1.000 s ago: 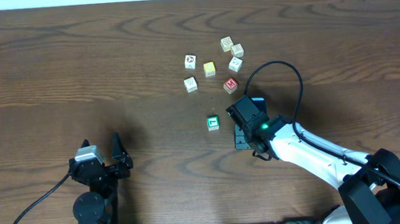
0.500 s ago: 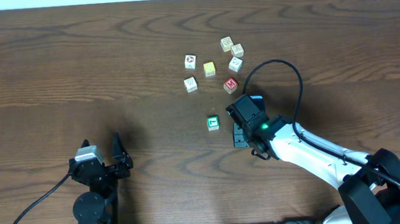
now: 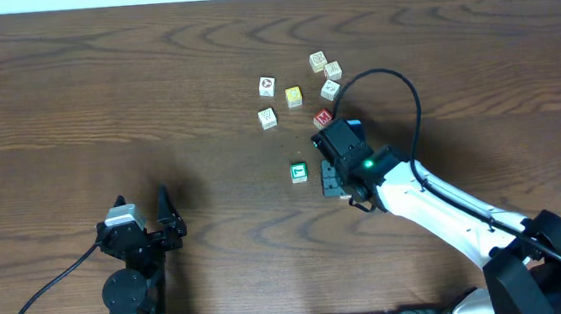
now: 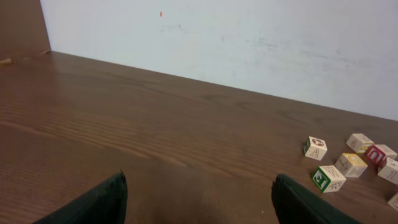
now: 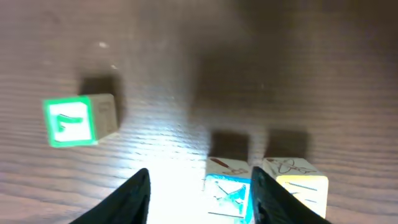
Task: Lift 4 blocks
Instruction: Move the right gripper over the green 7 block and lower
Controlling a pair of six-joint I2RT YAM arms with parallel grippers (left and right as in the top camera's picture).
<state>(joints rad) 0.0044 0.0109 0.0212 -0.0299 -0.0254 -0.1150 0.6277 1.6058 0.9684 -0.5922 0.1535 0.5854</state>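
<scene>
Right gripper (image 5: 198, 194), jaws parted, hovers over two blocks (image 5: 71, 121)

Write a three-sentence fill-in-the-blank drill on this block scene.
1. The left hand holds nothing; its jaws stand ___.
2. The straddled block under the right hand has a ___ top face.
3. The lone block beside the right arm has a ___ framed face.
Missing words: open; blue; green.

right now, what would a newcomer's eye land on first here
The right gripper, jaws open, hangs over a blue-faced block next to a yellow block, right of centre. A green-faced block sits alone just left of it. The left gripper rests open at the near left.
</scene>
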